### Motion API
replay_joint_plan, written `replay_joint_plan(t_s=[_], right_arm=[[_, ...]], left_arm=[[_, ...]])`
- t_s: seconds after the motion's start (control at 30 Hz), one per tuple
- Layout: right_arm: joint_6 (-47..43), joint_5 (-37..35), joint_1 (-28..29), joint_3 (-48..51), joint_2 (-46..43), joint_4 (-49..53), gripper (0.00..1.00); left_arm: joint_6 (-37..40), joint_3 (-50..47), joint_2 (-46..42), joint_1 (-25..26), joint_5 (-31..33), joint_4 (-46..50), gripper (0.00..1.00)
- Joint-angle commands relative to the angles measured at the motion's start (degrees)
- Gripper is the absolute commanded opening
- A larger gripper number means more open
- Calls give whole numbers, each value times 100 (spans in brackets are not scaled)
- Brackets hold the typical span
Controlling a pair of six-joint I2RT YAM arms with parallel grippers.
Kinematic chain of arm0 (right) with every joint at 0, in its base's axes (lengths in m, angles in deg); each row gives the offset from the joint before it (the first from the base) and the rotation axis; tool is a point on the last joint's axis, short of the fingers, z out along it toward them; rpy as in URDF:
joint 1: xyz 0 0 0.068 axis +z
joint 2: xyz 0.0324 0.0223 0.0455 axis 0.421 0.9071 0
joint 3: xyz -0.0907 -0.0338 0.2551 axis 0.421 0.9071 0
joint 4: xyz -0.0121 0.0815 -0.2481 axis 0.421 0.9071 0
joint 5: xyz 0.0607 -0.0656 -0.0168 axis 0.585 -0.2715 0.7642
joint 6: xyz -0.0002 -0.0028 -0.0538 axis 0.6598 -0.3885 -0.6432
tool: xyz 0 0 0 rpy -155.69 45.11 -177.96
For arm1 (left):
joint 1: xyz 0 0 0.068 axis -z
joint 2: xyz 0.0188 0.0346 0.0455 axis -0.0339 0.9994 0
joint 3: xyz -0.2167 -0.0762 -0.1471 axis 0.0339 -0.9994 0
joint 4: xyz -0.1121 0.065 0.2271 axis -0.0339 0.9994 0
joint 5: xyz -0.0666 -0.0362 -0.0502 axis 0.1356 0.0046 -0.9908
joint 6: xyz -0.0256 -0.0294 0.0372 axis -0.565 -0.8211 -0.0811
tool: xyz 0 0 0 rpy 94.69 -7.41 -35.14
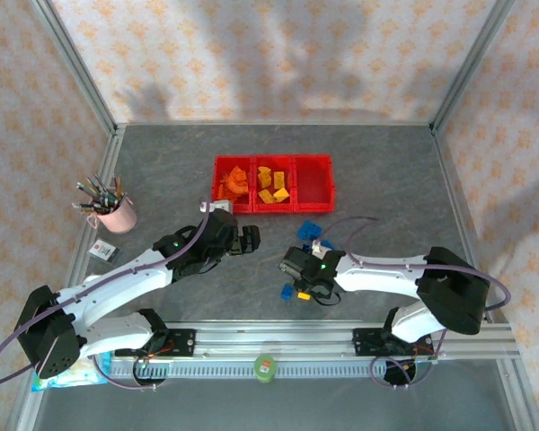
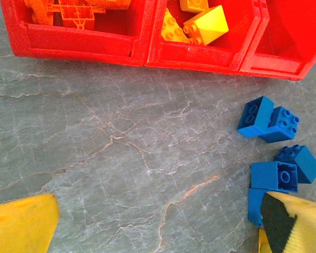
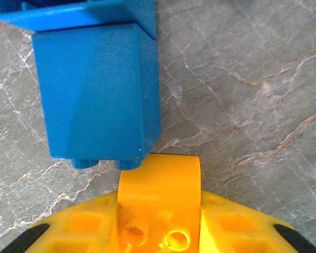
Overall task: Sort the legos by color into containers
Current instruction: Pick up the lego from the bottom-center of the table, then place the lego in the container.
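- Legos, sorted: orange bricks (image 1: 234, 182) lie in the leftmost of the containers (image 1: 271, 159) and yellow bricks (image 1: 271, 186) in the middle one, at 12 o'clock on the table (image 1: 162, 171).
- Legos, unsorted: a blue cluster (image 1: 310, 231) lies on the table at 12 o'clock from my right claw (image 1: 298, 285). One more blue brick (image 3: 97, 89) lies against the yellow brick (image 3: 158, 182) that I am after.
- Right claw: my fingers sit tight on either side of the yellow brick, which fills the gap between them. The wrist view is too close for me to tell whether the pinch is firm.
- Left claw (image 2: 158, 226): spread wide, holding nothing, hovering at 10 o'clock from the right claw.
- Risk 1: the blue brick's studs meet the yellow brick at its 12 o'clock face, so a lift may drag or tip the blue one.
- Risk 2: I grip the yellow brick by its near end alone, so it may swivel or slip out on the way up.
- Risk 3: the route to the middle container runs toward 11 o'clock, close past my left claw and beside the blue cluster. A bump or a dropped brick there would scatter pieces.
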Motion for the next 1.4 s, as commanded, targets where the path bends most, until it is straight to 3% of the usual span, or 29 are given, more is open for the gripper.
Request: replay_joint_plan(t_s=[0.0,0.2,0.4,0.67,0.93,1.17,1.37], right_arm=[[-200,-479,19,-374,-41,113,33],[-749,-846,-158,-1076,-482,713,33],[-1939,-544,-1036,-1871,-296,75,33],[-3353,-251,-1917,-3568,1425,-902,35],[-3976,-8,-2519,-5200,3140,-870,36],[-4224,-26,-2601,-6283,3810,-463,60],[-4243,102,-2596,-5981,3301,-410,67]], left_arm=[[21,148,35,-13,126,36,99],[47,470,-48,-180,187,231,99],[89,740,-97,-580,289,325,99],[76,993,166,-1089,661,436,99],[-106,879,342,-1490,473,211,99],[-47,869,325,-1543,348,155,99],[82,834,111,-1541,197,118,99]])
